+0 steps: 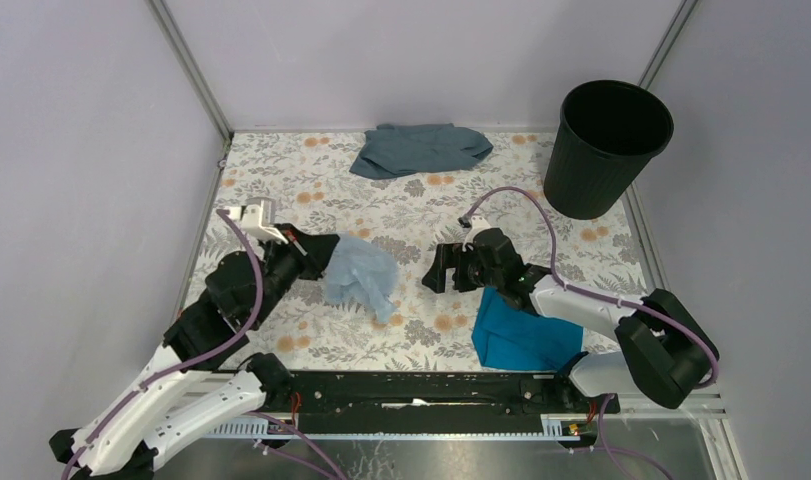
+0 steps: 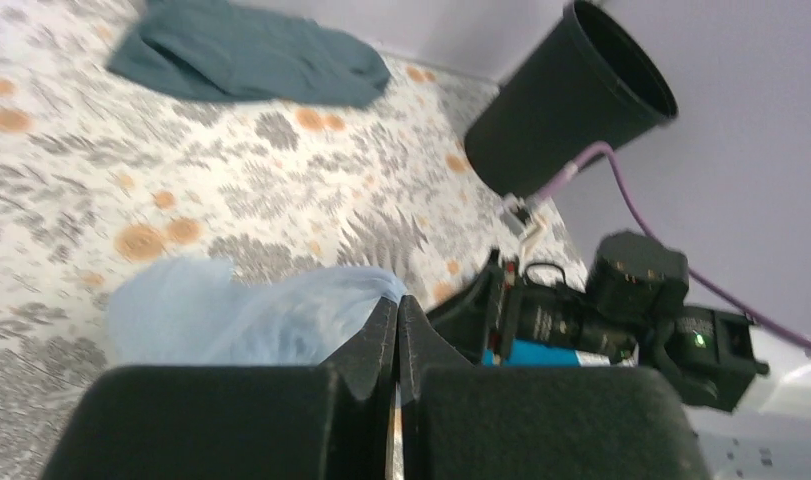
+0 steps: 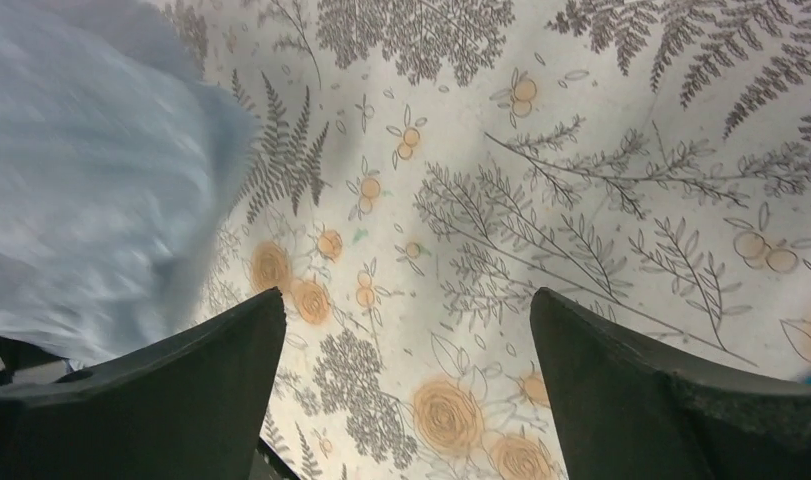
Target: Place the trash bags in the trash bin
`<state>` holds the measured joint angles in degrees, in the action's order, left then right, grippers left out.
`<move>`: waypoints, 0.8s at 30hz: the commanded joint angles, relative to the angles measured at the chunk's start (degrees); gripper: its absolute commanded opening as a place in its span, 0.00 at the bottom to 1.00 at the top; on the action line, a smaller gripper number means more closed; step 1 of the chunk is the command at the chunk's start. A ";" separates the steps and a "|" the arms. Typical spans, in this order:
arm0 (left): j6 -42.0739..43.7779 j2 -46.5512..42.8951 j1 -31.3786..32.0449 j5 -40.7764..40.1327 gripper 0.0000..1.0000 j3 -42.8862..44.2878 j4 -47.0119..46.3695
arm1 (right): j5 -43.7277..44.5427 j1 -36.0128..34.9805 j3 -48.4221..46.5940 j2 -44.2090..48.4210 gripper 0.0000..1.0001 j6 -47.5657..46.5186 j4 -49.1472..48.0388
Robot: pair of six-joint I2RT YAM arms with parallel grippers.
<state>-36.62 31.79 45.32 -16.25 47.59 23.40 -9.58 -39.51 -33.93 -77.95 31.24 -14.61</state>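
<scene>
The trash bag [image 1: 362, 275] is a crumpled pale blue film hanging from my left gripper above the left centre of the floral table. My left gripper [image 1: 329, 258] is shut on its left edge. In the left wrist view the jaws [image 2: 398, 303] press together with a fold of the bag [image 2: 271, 318] pinched at their tips. My right gripper [image 1: 438, 270] stands open just right of the bag, pointing at it. In the right wrist view only tablecloth lies between its fingers [image 3: 406, 312], and the bag [image 3: 81, 180] is off to the left. The black trash bin [image 1: 608, 145] stands upright at the far right corner.
A dull grey-blue cloth [image 1: 421, 148] lies at the back centre. A bright teal cloth [image 1: 523, 337] lies under my right arm near the front edge. Grey walls enclose the table on the left, back and right.
</scene>
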 commanded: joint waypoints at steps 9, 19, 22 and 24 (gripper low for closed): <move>9.29 17.52 0.00 -13.34 0.00 16.04 9.14 | 6.00 0.31 -4.29 5.89 1.00 -4.56 13.14; -2.16 38.15 -0.06 19.12 0.00 1.21 -20.51 | 1.20 0.31 4.51 17.96 1.00 -5.31 4.96; -2.31 39.57 -0.06 22.03 0.00 0.31 -23.16 | 1.96 0.30 6.74 18.81 1.00 -7.27 3.70; -2.20 39.50 -0.05 22.69 0.00 0.10 -24.30 | 3.14 0.31 6.13 17.11 1.00 -9.30 4.28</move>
<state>-37.39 72.99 45.34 0.38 46.54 10.35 -8.47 -39.35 -28.14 -59.48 26.02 -7.99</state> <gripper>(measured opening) 0.006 0.994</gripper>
